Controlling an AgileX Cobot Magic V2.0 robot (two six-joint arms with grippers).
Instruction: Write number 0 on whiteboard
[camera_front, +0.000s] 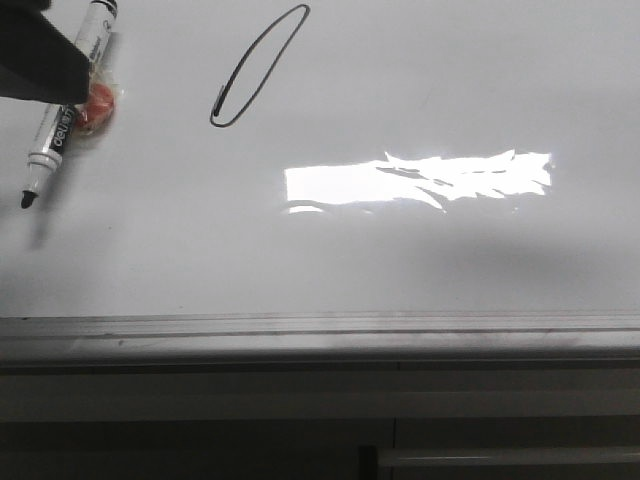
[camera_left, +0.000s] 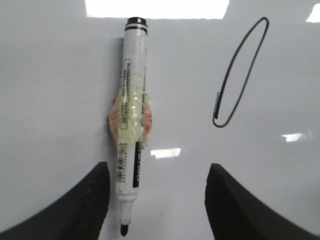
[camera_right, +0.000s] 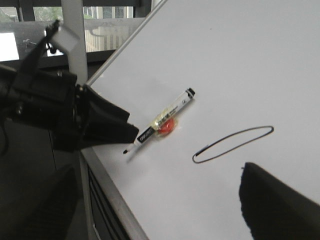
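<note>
The 0 (camera_front: 258, 66), a thin slanted black loop, stood on the whiteboard (camera_front: 420, 260) near its far left part. The marker (camera_front: 68, 105), uncapped and wrapped in tape with a red lump, lay flat on the board beside it. The left gripper (camera_left: 156, 200) hovered over the marker's tip end, jaws wide and holding nothing. The right gripper (camera_right: 155, 205) showed two dark fingers spread well apart, empty.

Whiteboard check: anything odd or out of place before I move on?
The marker lies uncapped on the whiteboard, tip bare, with a lump of tape and something red wrapped round its middle. The number 0 is a narrow, slanted loop with a small overshoot at its lower end. The left gripper is open above the marker.
</note>
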